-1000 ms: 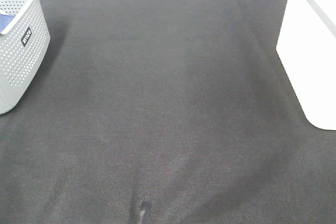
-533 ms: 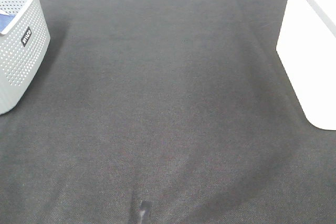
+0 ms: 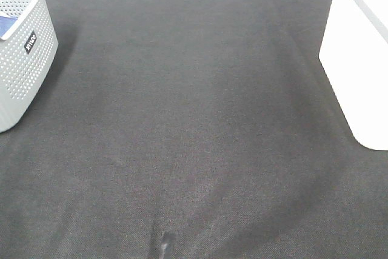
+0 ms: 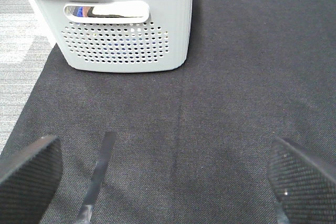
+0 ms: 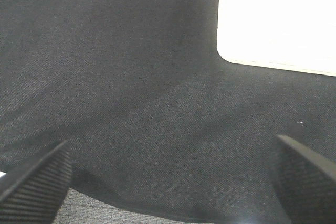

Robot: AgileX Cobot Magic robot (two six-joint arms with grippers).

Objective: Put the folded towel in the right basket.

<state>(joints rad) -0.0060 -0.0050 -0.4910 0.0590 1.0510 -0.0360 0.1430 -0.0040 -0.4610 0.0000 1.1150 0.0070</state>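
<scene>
Left gripper and right gripper are both standing spread wide, holding nothing. The folded towel is not showing in any view; locating it is coming first. The right basket is sitting at the dark mat's right edge, the grey perforated basket opposite, leaving broad room between.

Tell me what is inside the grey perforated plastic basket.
Blue cloth shows over the rim of the grey perforated basket, and something reddish shows through its handle slot. The walls hide everything lower down, so what else it holds cannot be told.
</scene>
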